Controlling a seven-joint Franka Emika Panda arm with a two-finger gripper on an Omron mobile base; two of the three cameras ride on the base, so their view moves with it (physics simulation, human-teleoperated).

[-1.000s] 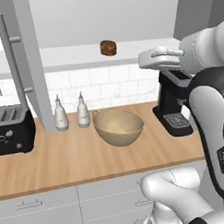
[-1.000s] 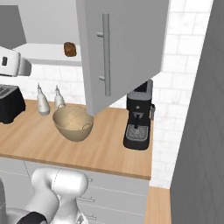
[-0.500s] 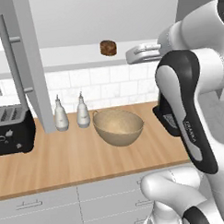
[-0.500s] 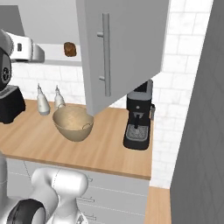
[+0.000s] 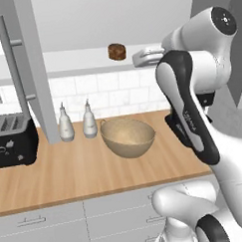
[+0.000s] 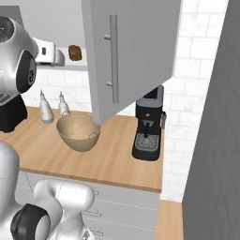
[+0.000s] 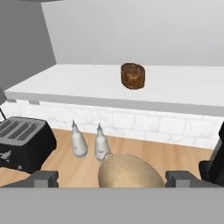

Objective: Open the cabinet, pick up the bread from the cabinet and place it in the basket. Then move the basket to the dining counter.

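Arm swung in toward the open cabinet since a second ago, fingers now spread wide.

The white two-finger gripper (image 7: 111,179) has come nearer the light grey wall cabinet (image 6: 133,51), its fingers (image 7: 43,178) apart and holding nothing. The small dark brown bread chunk (image 5: 117,51) sits on the white shelf (image 7: 78,85). Below, the wide tan basket (image 5: 127,137) rests on the wooden desk (image 5: 70,170) beside two white bottles (image 5: 76,122) (toaster (image 5: 14,140) cut off at left). The arm hides most of the black coffee machine (image 6: 149,124) in the left base view.
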